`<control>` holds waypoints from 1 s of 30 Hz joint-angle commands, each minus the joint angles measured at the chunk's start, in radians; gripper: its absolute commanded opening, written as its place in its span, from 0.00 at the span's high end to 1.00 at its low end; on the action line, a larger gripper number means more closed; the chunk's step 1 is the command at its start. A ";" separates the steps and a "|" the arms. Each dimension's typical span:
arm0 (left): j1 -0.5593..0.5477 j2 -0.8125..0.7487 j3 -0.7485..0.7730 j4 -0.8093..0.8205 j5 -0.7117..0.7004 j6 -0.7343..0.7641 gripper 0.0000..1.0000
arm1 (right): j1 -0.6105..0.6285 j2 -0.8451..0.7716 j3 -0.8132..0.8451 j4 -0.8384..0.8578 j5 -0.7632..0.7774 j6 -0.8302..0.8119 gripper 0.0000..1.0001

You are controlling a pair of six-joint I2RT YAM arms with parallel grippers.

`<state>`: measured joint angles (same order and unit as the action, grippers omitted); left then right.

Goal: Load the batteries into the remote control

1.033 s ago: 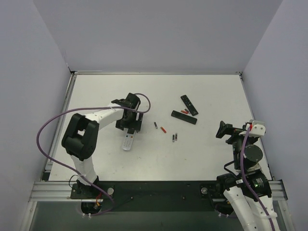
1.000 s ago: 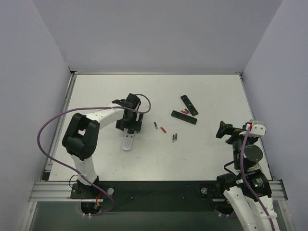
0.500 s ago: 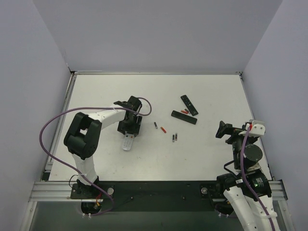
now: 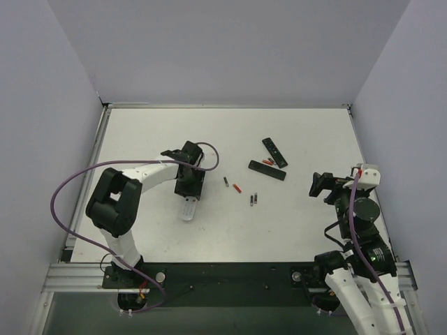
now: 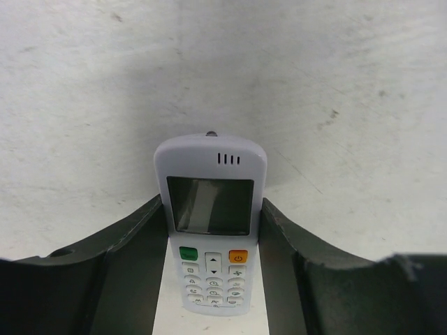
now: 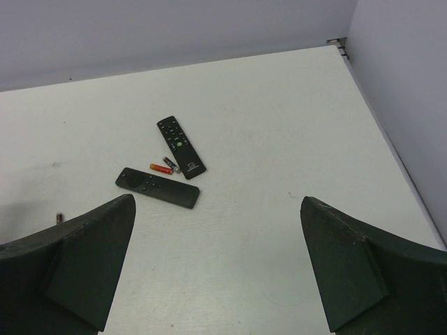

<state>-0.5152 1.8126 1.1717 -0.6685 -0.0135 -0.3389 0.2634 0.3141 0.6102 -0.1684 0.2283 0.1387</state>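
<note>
Left gripper (image 4: pixel 188 190): being clamped on face-up white remote (image 5: pixel 210 209) left of desk (image 4: pixel 293 125) centre, probably for flipping | right gripper (image 6: pixel 218 202): being held apart, empty, by right edge | batteries (image 4: pixel 237 188): being left loose mid-desk

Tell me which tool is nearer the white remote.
Left. The left tool straddles the white remote, fingers against its sides; the right tool sits far off to the right, beyond the batteries.
</note>
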 commanded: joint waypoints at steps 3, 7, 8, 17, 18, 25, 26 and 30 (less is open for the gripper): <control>0.024 -0.192 -0.073 0.203 0.222 -0.080 0.68 | 0.007 0.144 0.109 -0.022 -0.270 0.050 0.00; 0.061 -0.312 -0.177 0.436 0.373 -0.170 0.74 | 0.010 0.250 0.154 -0.037 -0.433 0.094 0.00; 0.082 -0.337 -0.241 0.489 0.404 -0.198 0.76 | 0.010 0.294 0.161 -0.040 -0.472 0.105 0.00; 0.139 -0.536 -0.541 1.214 0.596 -0.580 0.82 | 0.082 0.502 0.065 0.361 -0.871 0.357 0.00; 0.139 -0.547 -0.562 1.256 0.596 -0.624 0.83 | 0.092 0.522 0.056 0.404 -0.892 0.399 0.00; 0.132 -0.575 -0.615 1.568 0.604 -0.752 0.85 | 0.198 0.739 0.036 0.713 -1.035 0.559 0.00; 0.129 -0.573 -0.616 1.592 0.601 -0.771 0.85 | 0.217 0.756 0.036 0.772 -1.043 0.574 0.00; 0.110 -0.562 -0.629 1.722 0.583 -0.813 0.85 | 0.253 0.839 0.043 0.915 -1.107 0.657 0.00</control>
<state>-0.3866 1.2709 0.5510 0.7807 0.5602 -1.0657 0.4831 1.1088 0.6449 0.4675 -0.7586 0.6811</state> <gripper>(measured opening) 0.588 0.999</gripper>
